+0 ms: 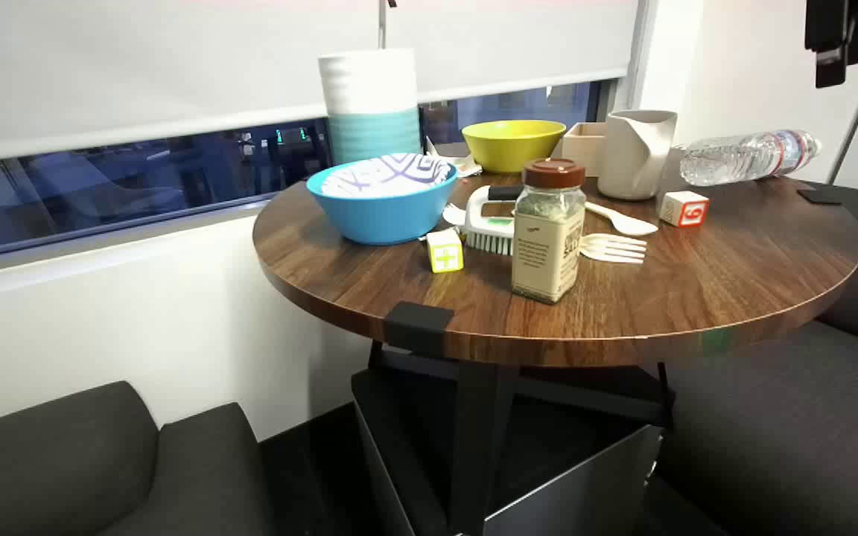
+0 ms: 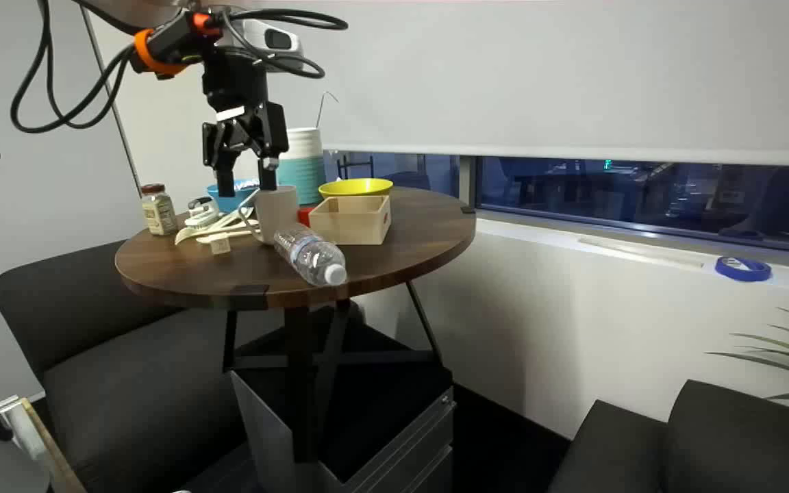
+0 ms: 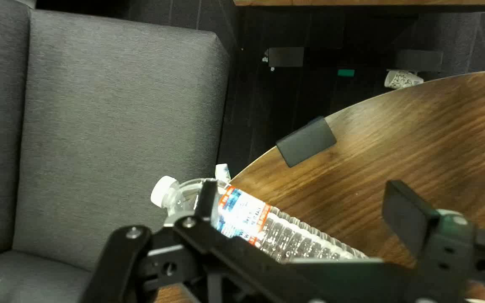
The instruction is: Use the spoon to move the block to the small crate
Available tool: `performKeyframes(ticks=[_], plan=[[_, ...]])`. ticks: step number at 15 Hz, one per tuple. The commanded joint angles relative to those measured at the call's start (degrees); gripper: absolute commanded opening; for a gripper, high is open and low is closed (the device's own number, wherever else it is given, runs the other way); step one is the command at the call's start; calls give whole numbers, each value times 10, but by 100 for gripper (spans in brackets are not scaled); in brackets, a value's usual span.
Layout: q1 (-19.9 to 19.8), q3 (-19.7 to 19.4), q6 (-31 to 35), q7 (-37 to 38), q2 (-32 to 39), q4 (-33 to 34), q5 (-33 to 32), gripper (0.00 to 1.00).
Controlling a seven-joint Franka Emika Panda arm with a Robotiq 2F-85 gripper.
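Observation:
The block, a small red piece [image 2: 304, 216], shows partly between the pitcher and the crate in an exterior view; most of it is hidden. The small crate is a pale wooden open box [image 2: 350, 220]; in an exterior view only its corner [image 1: 582, 149] shows behind the pitcher. A white spoon [image 1: 628, 222] lies on the table among other cutlery. My gripper [image 2: 247, 181] is open and empty, high above the table, fingers pointing down. In the wrist view the gripper [image 3: 305, 206] has the bottle far below between its fingers. It also shows at an exterior view's top right edge [image 1: 835, 63].
A beige pitcher [image 1: 634, 156] stands beside the crate. A plastic bottle [image 2: 310, 253] lies near the table edge. Also there are a spice jar [image 1: 548, 238], brush [image 1: 488, 219], fork [image 1: 615, 247], blue bowl [image 1: 383, 205], yellow bowl [image 1: 515, 147], tall teal-white canister [image 1: 372, 104], and letter cubes [image 1: 684, 208].

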Motion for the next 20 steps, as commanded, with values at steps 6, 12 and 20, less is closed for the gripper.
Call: performKeyframes(ticks=[6, 12, 20], plan=[[9, -7, -2, 3, 0, 1, -2, 100], [58, 9, 23, 8, -53, -47, 95, 100], [95, 36, 146, 99, -45, -100, 254, 100]])
